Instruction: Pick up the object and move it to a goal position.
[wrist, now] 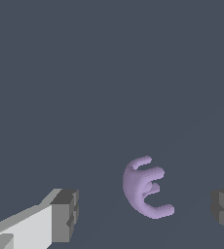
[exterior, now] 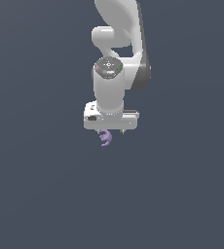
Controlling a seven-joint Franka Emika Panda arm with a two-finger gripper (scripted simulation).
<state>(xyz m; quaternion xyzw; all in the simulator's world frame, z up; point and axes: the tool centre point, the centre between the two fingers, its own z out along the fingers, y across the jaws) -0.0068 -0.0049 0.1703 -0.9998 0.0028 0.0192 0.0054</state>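
Two gripper fingers (wrist: 60, 214) sit closest to the wrist camera, one a white bar ending in a grey ridged pad, the other only a grey pad at the far edge of the view, and the wide gap between them shows the gripper (exterior: 111, 129) spread open and holding nothing. Largest of all in the scene is the plain dark blue-grey counter (exterior: 36, 194), which fills the background of both views. Next in size comes the white arm (exterior: 115, 63), seen from the exterior view hanging down from the top of the picture, with a round dark-ringed joint cap facing the camera and the flat hand block below it. Smallest is the object (wrist: 144, 187), a light-purple curled, hook-like piece with short prongs. It lies between the two fingers, touching neither, roughly midway; the exterior view shows it peeking out just under the hand.
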